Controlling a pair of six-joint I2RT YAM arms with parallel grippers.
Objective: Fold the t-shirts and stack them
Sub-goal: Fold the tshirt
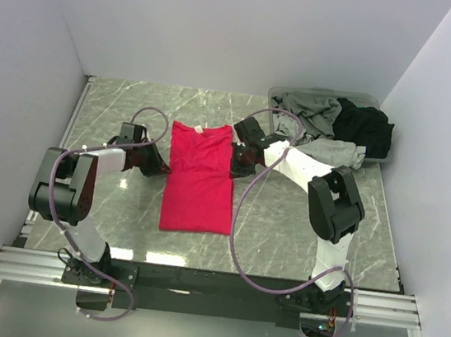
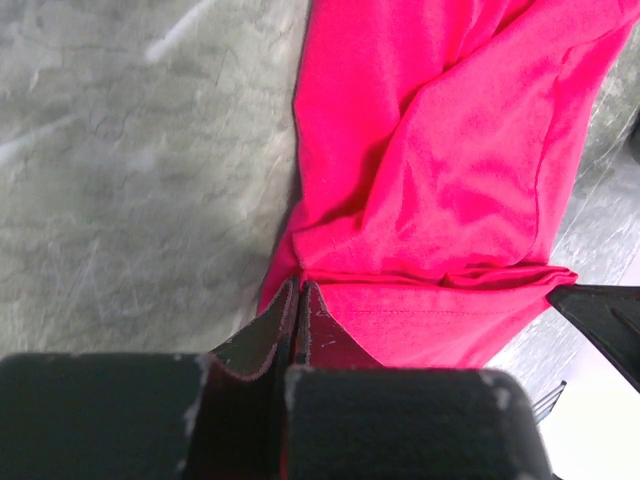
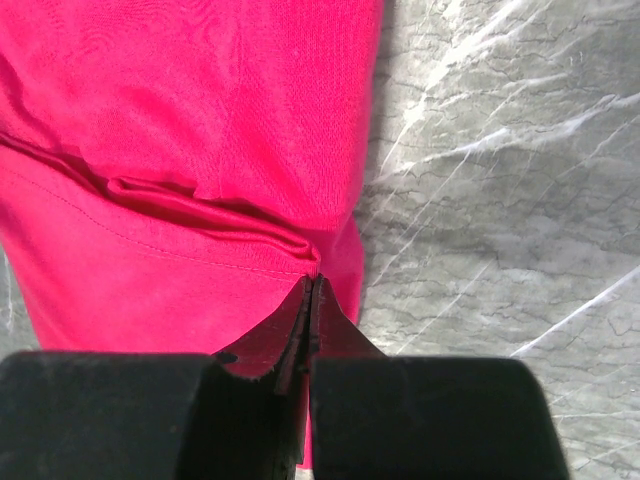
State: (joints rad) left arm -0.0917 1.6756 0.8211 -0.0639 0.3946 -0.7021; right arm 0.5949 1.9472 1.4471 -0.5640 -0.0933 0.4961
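Observation:
A bright pinkish-red t-shirt [image 1: 198, 177] lies flat on the marble table as a long narrow rectangle, collar at the far end. My left gripper [image 1: 162, 166] is low at its left edge and my right gripper [image 1: 239, 160] at its right edge, both in the upper half. In the left wrist view the gripper [image 2: 298, 287] is shut, its tips pinching a puckered fold of the red t-shirt [image 2: 450, 150]. In the right wrist view the gripper [image 3: 312, 282] is likewise shut on a gathered fold of the red t-shirt [image 3: 200, 120]. Grey [image 1: 308, 109] and black [image 1: 368, 125] t-shirts lie heaped at the back right.
A grey plastic tub [image 1: 319, 92] at the back right holds the heaped shirts, and grey cloth [image 1: 331, 153] hangs over its front beside my right arm. White walls close in the table on three sides. Bare marble [image 1: 284, 226] shows near the front.

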